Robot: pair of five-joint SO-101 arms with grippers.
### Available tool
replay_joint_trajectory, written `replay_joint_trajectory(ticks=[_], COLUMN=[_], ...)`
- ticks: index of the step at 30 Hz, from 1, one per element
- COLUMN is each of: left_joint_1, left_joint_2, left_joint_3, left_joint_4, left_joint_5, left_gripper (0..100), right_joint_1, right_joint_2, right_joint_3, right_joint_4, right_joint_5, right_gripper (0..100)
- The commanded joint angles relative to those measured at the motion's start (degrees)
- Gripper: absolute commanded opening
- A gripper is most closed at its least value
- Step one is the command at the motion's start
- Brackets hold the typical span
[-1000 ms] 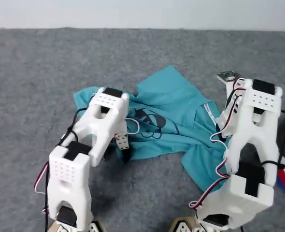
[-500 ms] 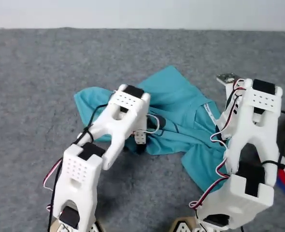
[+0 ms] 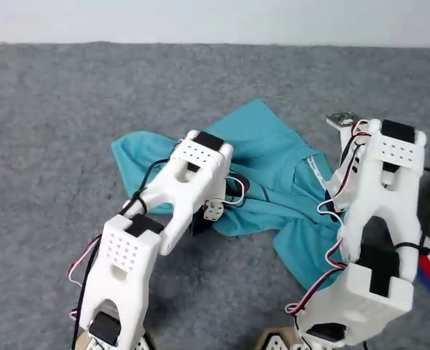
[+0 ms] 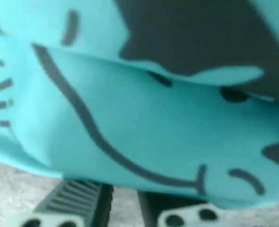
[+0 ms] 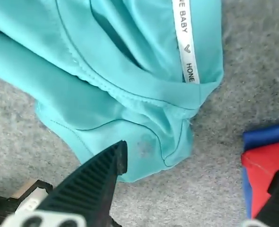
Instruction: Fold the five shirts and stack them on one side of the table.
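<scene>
**Folding the teal shirt**

The left end effector is grasping the near edge of the teal shirt, which is lying in the middle of the surface. It should be pulling slowly, keeping the cloth flat. It is sitting farther right than before. The right end effector is hanging released, unmoved.

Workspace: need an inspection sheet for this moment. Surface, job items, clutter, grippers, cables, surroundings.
Surface: grey carpet-like table cover.
Job's things: crumpled teal shirt with dark print, mid-table, unfolded; red and blue cloth at the right edge, possibly more shirts.
Clutter: nothing seen.
Grippers: left gripper low at the teal shirt's near hem, cloth draped in front of it; right gripper open, holding nothing, above the shirt's corner.
Cables: red, white and black wires run along both arms, looping loose near the shirt.
Surroundings: white wall behind the table.
</scene>
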Motion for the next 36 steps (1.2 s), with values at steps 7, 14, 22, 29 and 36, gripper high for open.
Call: replay_joint_trajectory(ticks=[7,14,22,29,36], left_joint_1=[-27.6,-45.89,-53.63,-53.45,-56.7], left_joint_2=[-7.91,-18.29,-21.19,-21.01,-21.27], left_joint_3=[0.48,0.57,15.08,20.88,21.23], left_joint_4=[1.85,1.85,1.85,1.85,1.85], left_joint_5=[-0.53,-13.8,-28.31,-33.67,-34.64], left_gripper=[1,1,1,1,1], right_joint_1=[-0.57,-0.66,-2.07,-15.08,-33.1], right_joint_2=[-2.95,-2.95,-3.03,-3.56,-14.02], right_joint_3=[-2.81,-2.81,-2.81,-2.55,14.59], right_joint_4=[0.66,0.13,0.48,8.57,8.4], right_joint_5=[-0.26,-0.18,-0.18,4.66,4.92], right_gripper=[45.0,45.0,45.0,45.2,45.1])
